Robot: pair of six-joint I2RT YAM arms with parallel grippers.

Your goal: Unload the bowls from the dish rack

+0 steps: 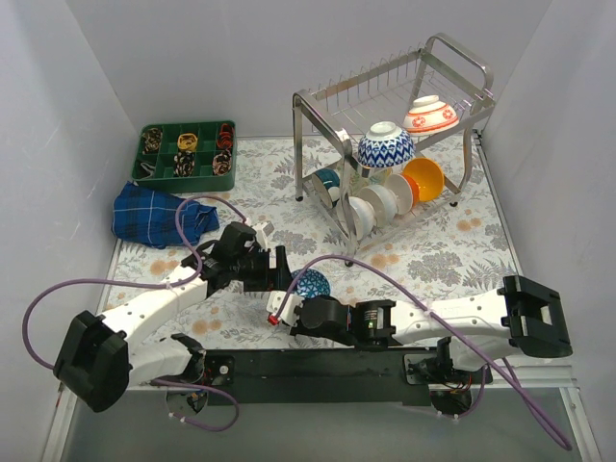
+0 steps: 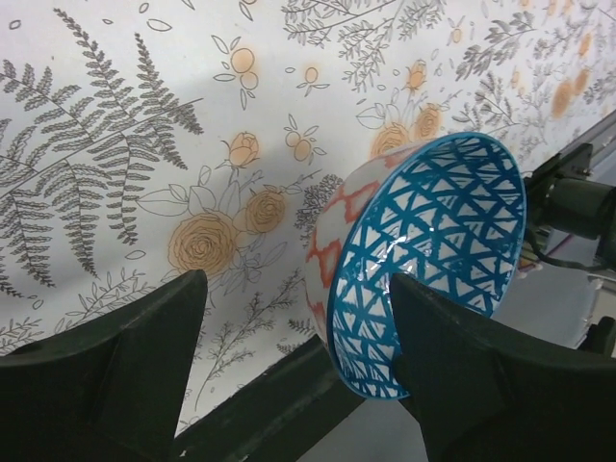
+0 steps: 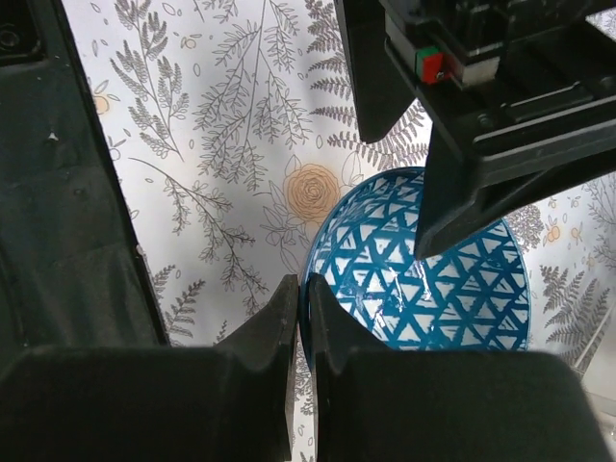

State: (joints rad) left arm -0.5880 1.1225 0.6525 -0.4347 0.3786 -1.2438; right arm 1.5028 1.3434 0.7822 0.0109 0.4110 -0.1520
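From above, the flowery table (image 1: 433,255) sits between plain white walls (image 1: 58,115). The shiny steel wire dish rack (image 1: 385,89) stands at the back right, and bare table lies in front of it. Near the front edge the right hand (image 1: 300,298) holds a small round bowl with blue triangles inside (image 1: 314,283).

In the left wrist view the left hand (image 2: 294,308) is spread wide, with the tipped bowl beside one finger.

In the right wrist view the right hand's fingers (image 3: 260,385) pinch the bowl's rim.
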